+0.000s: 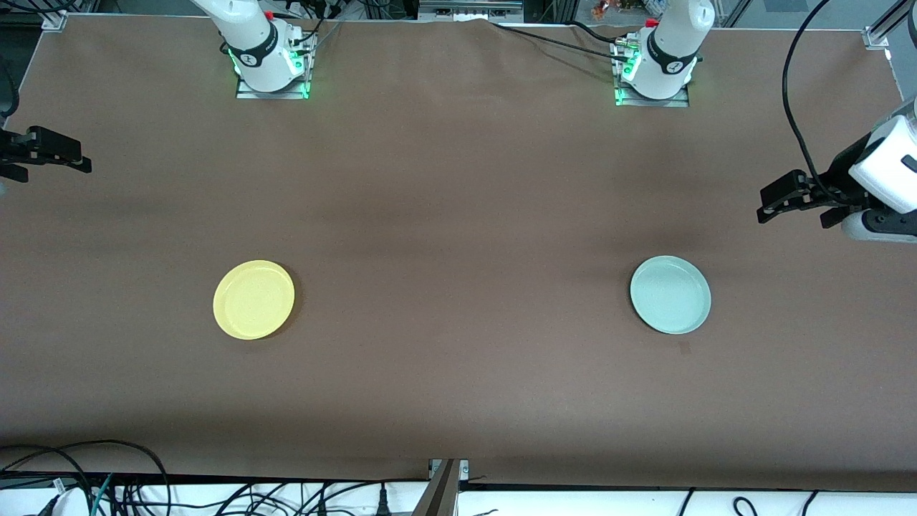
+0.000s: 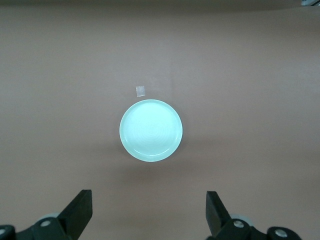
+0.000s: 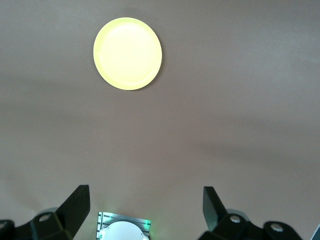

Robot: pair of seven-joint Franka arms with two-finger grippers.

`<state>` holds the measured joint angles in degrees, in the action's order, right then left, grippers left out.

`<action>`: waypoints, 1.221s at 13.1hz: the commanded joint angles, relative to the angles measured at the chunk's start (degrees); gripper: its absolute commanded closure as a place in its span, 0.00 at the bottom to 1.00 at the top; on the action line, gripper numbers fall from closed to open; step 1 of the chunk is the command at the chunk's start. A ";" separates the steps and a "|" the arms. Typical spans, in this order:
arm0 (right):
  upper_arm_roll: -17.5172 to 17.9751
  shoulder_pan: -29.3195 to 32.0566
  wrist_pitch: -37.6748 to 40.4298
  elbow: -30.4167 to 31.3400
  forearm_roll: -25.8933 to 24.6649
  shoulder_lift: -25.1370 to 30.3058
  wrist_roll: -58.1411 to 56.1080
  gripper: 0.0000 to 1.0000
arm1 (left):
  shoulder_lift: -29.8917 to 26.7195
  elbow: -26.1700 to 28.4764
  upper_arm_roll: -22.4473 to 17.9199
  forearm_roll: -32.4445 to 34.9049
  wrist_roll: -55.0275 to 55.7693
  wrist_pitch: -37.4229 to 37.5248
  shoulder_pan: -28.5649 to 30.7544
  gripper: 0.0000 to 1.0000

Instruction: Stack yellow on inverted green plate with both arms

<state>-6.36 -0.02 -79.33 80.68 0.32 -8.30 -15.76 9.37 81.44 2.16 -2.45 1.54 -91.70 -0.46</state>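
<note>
The yellow plate (image 1: 253,299) (image 3: 127,53) lies flat on the brown table toward the right arm's end. The pale green plate (image 1: 670,294) (image 2: 151,130) lies rim up toward the left arm's end. The two plates are far apart and nothing touches them. My left gripper (image 1: 765,204) (image 2: 148,195) hangs open and empty high over the table's end, aside from the green plate. My right gripper (image 1: 79,159) (image 3: 145,190) hangs open and empty over the table's edge at its own end, aside from the yellow plate.
The brown table (image 1: 458,215) stretches bare between the plates. A small pale tape square (image 2: 141,90) lies on the table just beside the green plate, nearer to the front camera. The arm bases (image 1: 272,68) (image 1: 655,72) stand along the table's back edge.
</note>
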 commanded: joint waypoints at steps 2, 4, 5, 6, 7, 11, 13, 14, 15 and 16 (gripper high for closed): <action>0.12 0.11 0.23 0.27 -0.32 0.47 0.29 0.00 | -0.06 -0.14 0.12 1.39 -0.49 -0.67 0.28 0.00; 0.20 0.11 0.14 0.27 -0.32 0.47 0.29 0.00 | -0.14 -0.31 0.21 1.13 -0.66 -0.76 0.28 0.00; 0.12 0.11 0.14 0.27 -0.32 0.47 0.29 0.00 | -0.14 -0.31 0.30 1.04 -0.75 -0.84 0.28 0.00; 0.12 0.11 0.14 0.27 -0.32 0.47 0.29 0.00 | -0.06 -0.31 0.38 0.95 -0.66 -0.93 0.28 0.00; 0.12 0.11 0.14 0.27 -0.32 0.47 0.29 0.00 | -0.06 -0.31 0.38 0.95 -0.40 -1.02 0.20 0.00; 0.12 0.11 0.14 0.27 -0.41 0.47 0.29 0.00 | -0.05 -0.31 -0.14 1.22 0.04 -0.93 1.24 0.00; 0.12 0.11 0.14 0.27 -0.32 0.47 0.29 0.00 | 0.03 -0.23 -0.14 1.39 0.22 -0.85 1.60 0.00; 0.12 0.11 0.14 0.27 -0.32 0.47 0.29 0.00 | 0.03 -0.14 -0.23 1.39 0.22 -0.76 1.78 0.00; 0.12 0.11 0.14 0.27 -0.32 0.47 0.29 0.00 | 0.03 -0.05 -0.32 1.39 0.22 -0.76 2.30 0.00; 0.12 0.11 0.14 0.27 -0.32 0.47 0.21 0.00 | 0.03 -0.05 -0.23 1.39 0.22 -0.76 2.65 0.00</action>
<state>-6.36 -0.02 -79.33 80.68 0.32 -8.30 -15.76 9.55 81.43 1.60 -2.44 1.57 -92.37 1.48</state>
